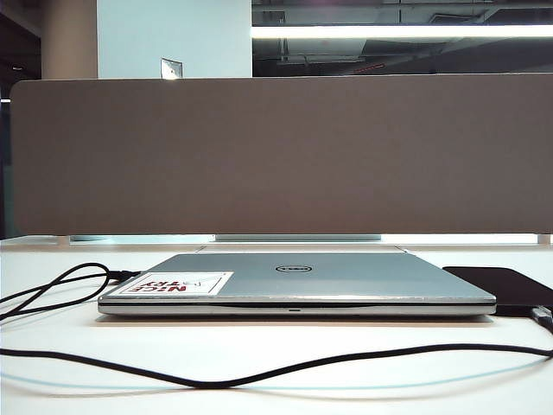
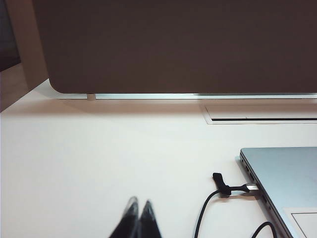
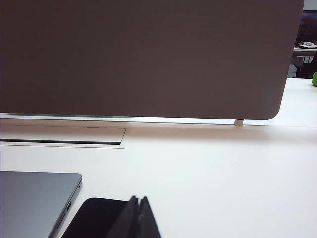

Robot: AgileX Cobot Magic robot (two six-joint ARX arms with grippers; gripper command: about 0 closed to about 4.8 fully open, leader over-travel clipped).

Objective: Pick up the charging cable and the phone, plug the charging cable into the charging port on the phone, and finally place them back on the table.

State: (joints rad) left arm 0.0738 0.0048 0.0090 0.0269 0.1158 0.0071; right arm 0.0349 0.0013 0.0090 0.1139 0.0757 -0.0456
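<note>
The phone (image 1: 505, 284) lies flat on the white table (image 1: 389, 393), to the right of a closed laptop. In the right wrist view the phone (image 3: 94, 218) lies just beside my right gripper (image 3: 138, 198), which is shut and empty above it. The charging cable (image 1: 52, 290) loops on the table left of the laptop. Its silvery plug (image 2: 251, 188) rests against the laptop's side. My left gripper (image 2: 139, 203) is shut and empty, well apart from that plug. Neither gripper shows in the exterior view.
A silver Dell laptop (image 1: 294, 281) with a red-and-white sticker sits mid-table. Another thin black cable (image 1: 276, 373) runs across the front, ending near the phone. A grey-brown partition (image 1: 276, 156) closes off the back, with a cable slot (image 2: 257, 113) in the table before it.
</note>
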